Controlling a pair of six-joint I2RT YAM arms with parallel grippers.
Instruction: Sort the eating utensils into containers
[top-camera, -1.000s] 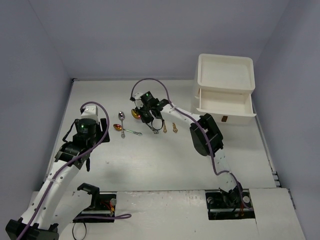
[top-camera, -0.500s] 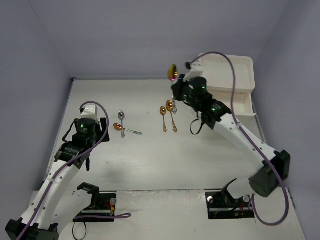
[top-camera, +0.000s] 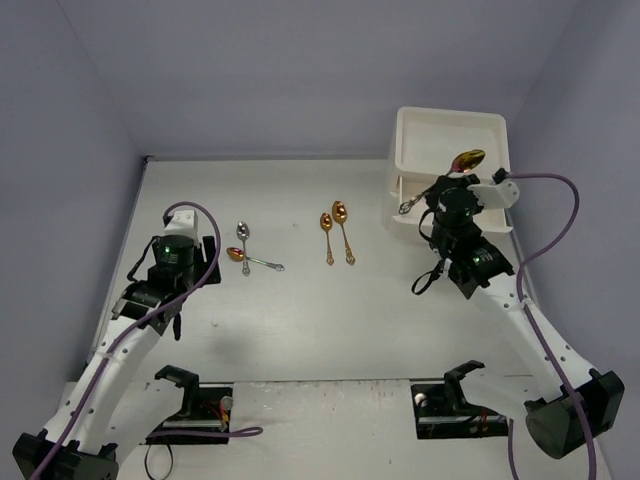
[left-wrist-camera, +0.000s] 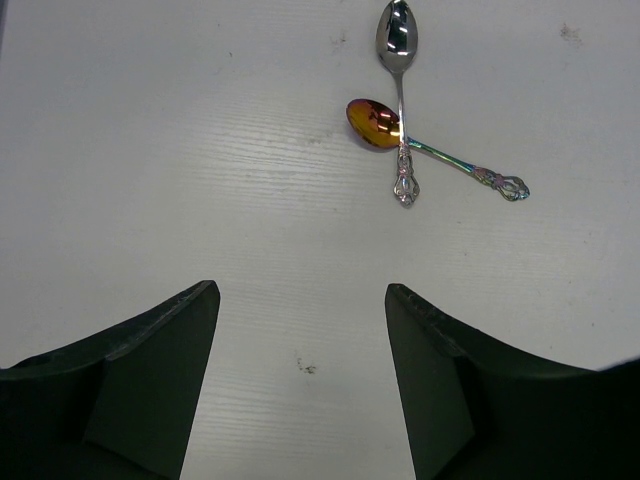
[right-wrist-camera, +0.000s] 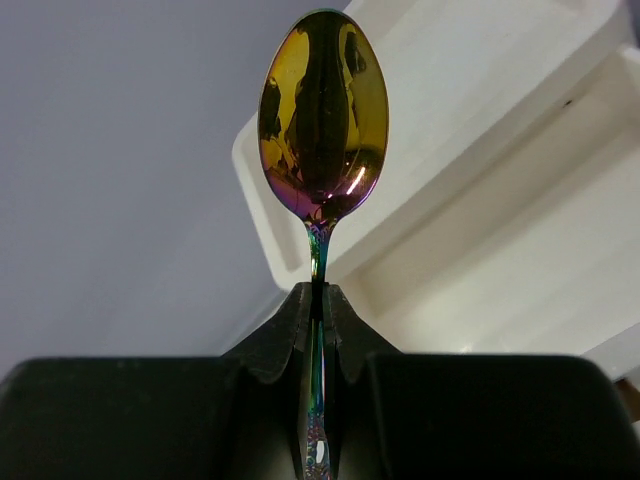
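Observation:
My right gripper (top-camera: 446, 186) is shut on the handle of an iridescent gold spoon (top-camera: 468, 158) and holds it up in front of the cream-white drawer cabinet (top-camera: 450, 140). In the right wrist view the spoon (right-wrist-camera: 323, 110) stands upright between the closed fingers, bowl up, with the cabinet (right-wrist-camera: 470, 90) and its open top drawer (right-wrist-camera: 540, 250) behind it. My left gripper (left-wrist-camera: 300, 292) is open and empty over bare table, short of a silver spoon (left-wrist-camera: 397, 50) that lies crossed over another iridescent spoon (left-wrist-camera: 440, 150).
Two gold spoons (top-camera: 335, 232) lie side by side mid-table. The crossed silver and iridescent spoons (top-camera: 247, 252) lie to the right of my left gripper (top-camera: 185, 285). Purple-grey walls close off the table at the back and sides.
My right arm has lifted the iridescent spoon off the middle of the table and swung it right to the cabinet. The left arm has barely moved.

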